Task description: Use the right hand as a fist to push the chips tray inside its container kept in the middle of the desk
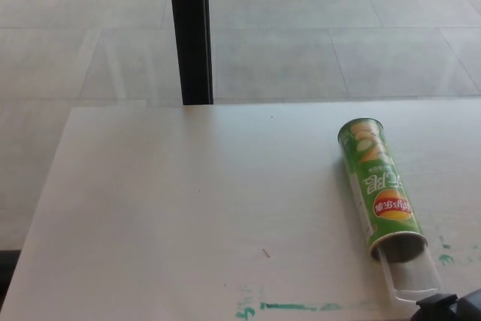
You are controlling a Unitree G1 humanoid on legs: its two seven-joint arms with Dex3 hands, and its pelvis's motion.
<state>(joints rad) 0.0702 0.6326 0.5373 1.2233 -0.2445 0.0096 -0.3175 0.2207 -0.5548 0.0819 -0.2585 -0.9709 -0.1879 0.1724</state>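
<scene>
A green chips can [378,187] lies on its side on the right part of the white desk [188,208], its open mouth facing the near edge. A clear plastic tray [409,274] sticks out of that mouth toward me. My right hand [451,307] shows as a black shape at the bottom right corner, touching or almost touching the tray's near end. Too little of the hand shows to tell how it is held. My left hand does not show.
A black vertical post [189,31] stands beyond the desk's far edge, with tiled floor behind it. Green marker smears [297,307] run along the desk's near edge. The desk's left edge drops off at the far left.
</scene>
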